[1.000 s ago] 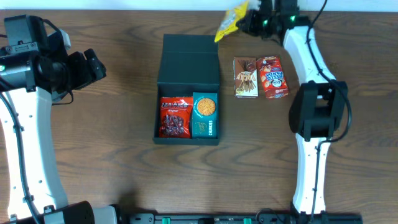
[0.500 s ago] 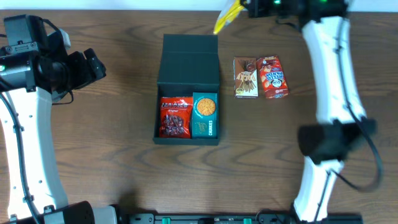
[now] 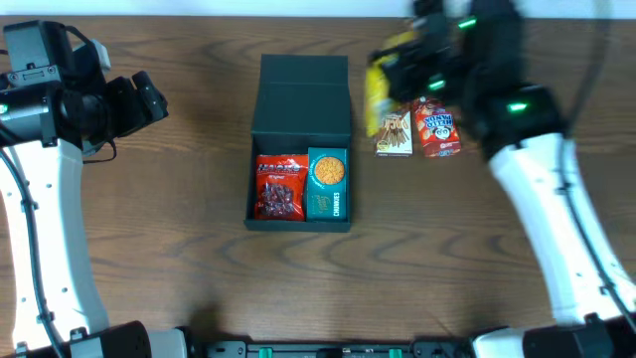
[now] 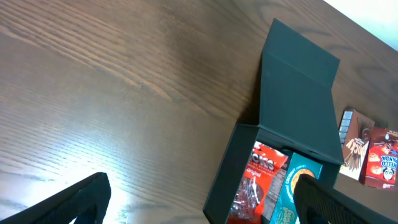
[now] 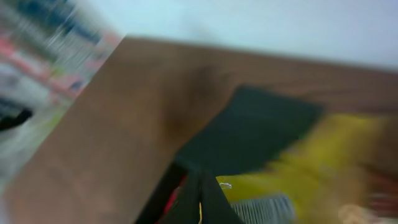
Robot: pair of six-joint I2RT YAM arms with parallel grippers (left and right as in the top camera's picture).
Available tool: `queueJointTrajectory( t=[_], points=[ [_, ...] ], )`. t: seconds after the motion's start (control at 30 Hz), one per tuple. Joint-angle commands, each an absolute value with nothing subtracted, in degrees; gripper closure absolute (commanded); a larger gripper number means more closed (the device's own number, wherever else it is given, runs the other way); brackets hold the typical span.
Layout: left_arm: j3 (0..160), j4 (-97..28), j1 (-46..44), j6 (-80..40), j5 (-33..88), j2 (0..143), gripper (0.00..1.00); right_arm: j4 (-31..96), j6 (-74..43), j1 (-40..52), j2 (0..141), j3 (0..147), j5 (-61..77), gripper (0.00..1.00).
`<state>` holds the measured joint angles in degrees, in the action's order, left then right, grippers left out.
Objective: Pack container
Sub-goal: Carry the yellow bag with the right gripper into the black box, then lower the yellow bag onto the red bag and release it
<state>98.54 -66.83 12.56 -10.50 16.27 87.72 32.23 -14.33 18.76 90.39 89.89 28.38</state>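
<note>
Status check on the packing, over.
Left gripper open, off to the side. Right gripper holds yellow packet right of container. Container open, red packet and teal packet inside. Nothing in the way.

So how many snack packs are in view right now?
5. Two in the container: a red packet and a teal box. Two on the table right of it: a brown pack and a red box. One yellow packet in the right gripper. Others could lie hidden underneath.

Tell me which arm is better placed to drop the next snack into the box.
Right, most likely. The right gripper holds the yellow packet just beside the open container, though the view is blurred. The left gripper sits far off to the left, open and empty.
</note>
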Motion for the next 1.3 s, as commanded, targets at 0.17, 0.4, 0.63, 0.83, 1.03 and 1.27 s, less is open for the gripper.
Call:
queueJointTrajectory(
  t=[0.17,0.4,0.63,0.83,1.03,1.27],
  points=[
    [99.15,-68.86,12.73,-9.69,15.94,88.07,0.05,29.82,-22.65,31.31,92.05,89.73,20.43,0.99],
    [99.15,-69.65,12.73,-8.12,15.94,88.05,0.05,35.44,-24.45,33.23,95.48,84.38,20.95,0.98],
    [99.15,-69.87,12.73,-8.12,15.97,88.07,0.05,32.34,-24.93,33.41,95.57,84.44,24.32,0.98],
    [99.13,-70.00,12.73,-8.14,15.97,88.07,0.05,23.55,-35.24,33.36,95.53,84.44,23.05,0.98],
    [99.07,-70.06,12.73,-8.16,16.14,88.05,0.05,20.64,-59.37,33.78,95.53,84.44,7.16,0.98],
    [99.04,-70.06,12.73,-8.25,16.14,88.05,0.05,18.68,-76.82,36.14,95.55,84.42,-5.48,0.98]
  ],
)
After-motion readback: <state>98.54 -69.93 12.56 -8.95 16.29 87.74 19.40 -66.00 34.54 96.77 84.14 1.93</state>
